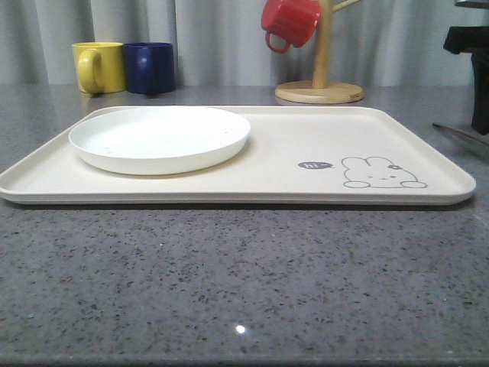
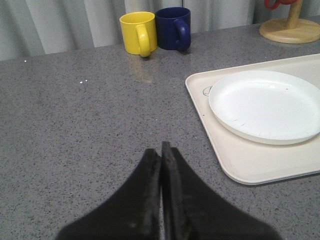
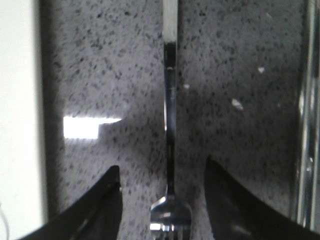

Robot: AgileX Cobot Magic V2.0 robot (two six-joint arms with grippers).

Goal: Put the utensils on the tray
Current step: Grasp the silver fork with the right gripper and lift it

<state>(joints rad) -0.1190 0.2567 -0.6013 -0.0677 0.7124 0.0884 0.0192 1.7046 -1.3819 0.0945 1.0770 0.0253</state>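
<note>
On the table just beside the tray (image 3: 17, 100), the fork (image 3: 170, 150) lies between my right end effector (image 3: 162, 200) fingers, partly open; its thin flat handle could slip as I pinch

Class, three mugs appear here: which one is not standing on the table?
The red mug: it hangs on the wooden mug stand, while the yellow mug and blue mug stand side by side on the table.
</note>
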